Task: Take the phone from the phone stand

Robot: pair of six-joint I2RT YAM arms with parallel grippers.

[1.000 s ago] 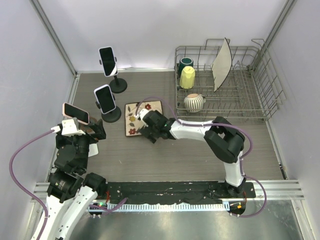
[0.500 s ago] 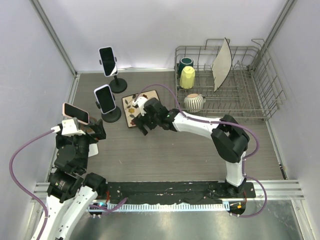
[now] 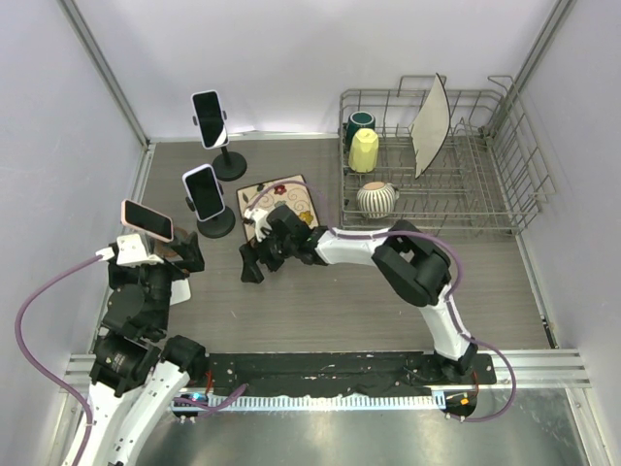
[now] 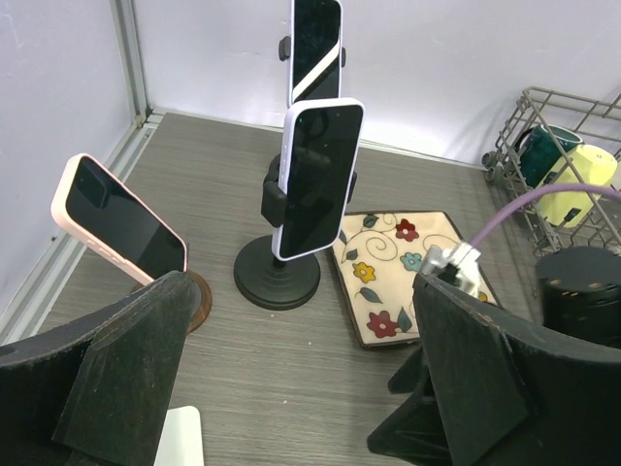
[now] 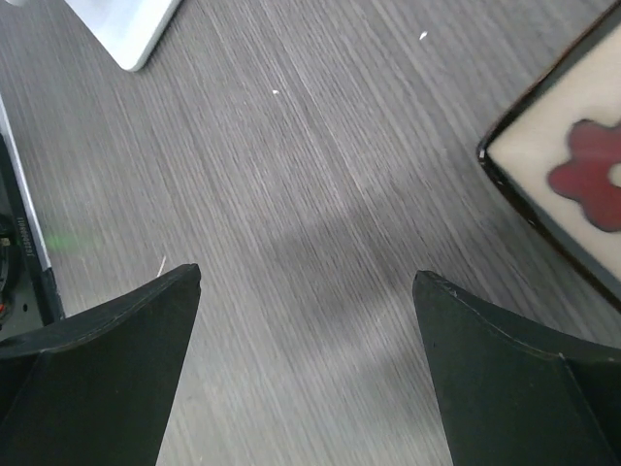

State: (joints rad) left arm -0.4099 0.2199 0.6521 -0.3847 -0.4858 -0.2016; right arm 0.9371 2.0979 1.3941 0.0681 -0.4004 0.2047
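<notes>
Phone by phone, from the left edge of the overhead frame: the pink phone [image 3: 147, 219] is sitting propped at a tilt. I am seeing the left gripper [image 4: 301, 291] hanging just below it, jaws spread wide and gripping nothing. That arm is sitting where it was a second ago.

Moving right, the white phone [image 3: 204, 192] is leaning in the black stand [image 3: 215, 223]. The rear phone [image 3: 211, 118] is standing on its taller post behind it, in the upper left. All three are staying mounted, so nothing is off a stand yet.

What is changing is the right gripper [image 3: 254, 262]. A second ago it was hovering over the floral tray [image 3: 291, 199]. Now it is sweeping leftward off the tray's edge and hanging low over bare tabletop [image 5: 291, 146], near the black stand's base. Its jaws are gaping and empty too.

I am reading this as a move round to the floral tray's left edge to shift the tray, and I cannot tell which phone is meant.
</notes>
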